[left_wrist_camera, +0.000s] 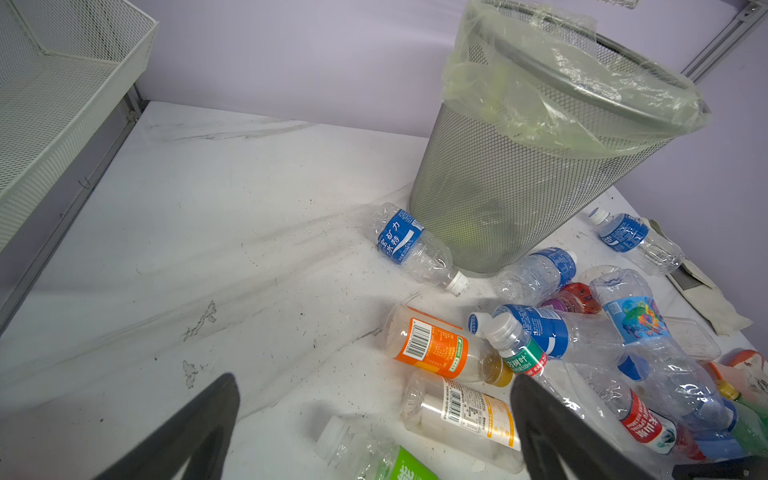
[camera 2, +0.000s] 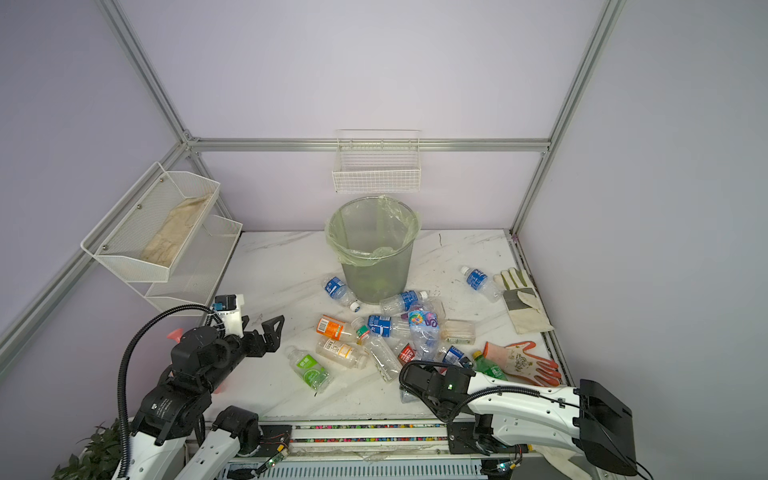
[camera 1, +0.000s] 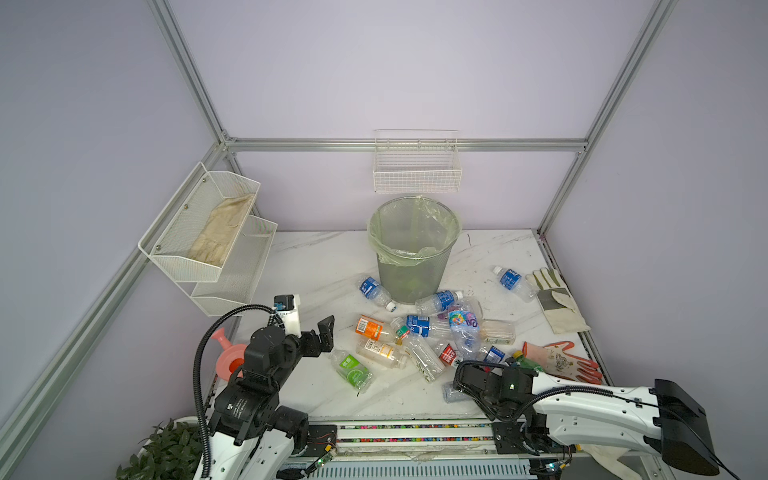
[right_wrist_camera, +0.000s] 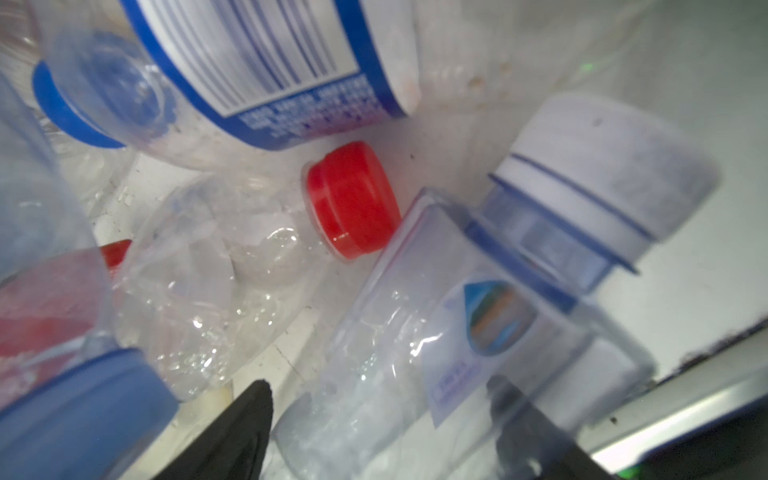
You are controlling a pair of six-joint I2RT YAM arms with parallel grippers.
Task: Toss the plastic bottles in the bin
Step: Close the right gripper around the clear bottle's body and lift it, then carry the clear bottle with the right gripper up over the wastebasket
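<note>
The bin (camera 1: 413,249) (camera 2: 374,249) stands at the back middle of the table, grey mesh with a pale green bag. Several plastic bottles (camera 1: 424,332) lie in a heap in front of it. Another blue-labelled one (camera 1: 511,280) lies apart at the right. My right gripper (right_wrist_camera: 378,386) is low at the heap's near edge, open, its fingers on either side of a clear white-capped bottle (right_wrist_camera: 478,324) (camera 1: 451,392). My left gripper (camera 1: 326,332) (left_wrist_camera: 374,380) hovers open and empty left of the heap, to the left of a green-labelled bottle (camera 1: 353,368) and a white-and-orange-labelled bottle (left_wrist_camera: 461,411).
A pink watering can (camera 1: 228,357) sits under my left arm. A white glove (camera 1: 557,303) and an orange-tipped glove (camera 1: 561,359) lie at the right edge. A white two-tier rack (camera 1: 208,241) hangs at the left and a wire basket (camera 1: 417,170) above the bin.
</note>
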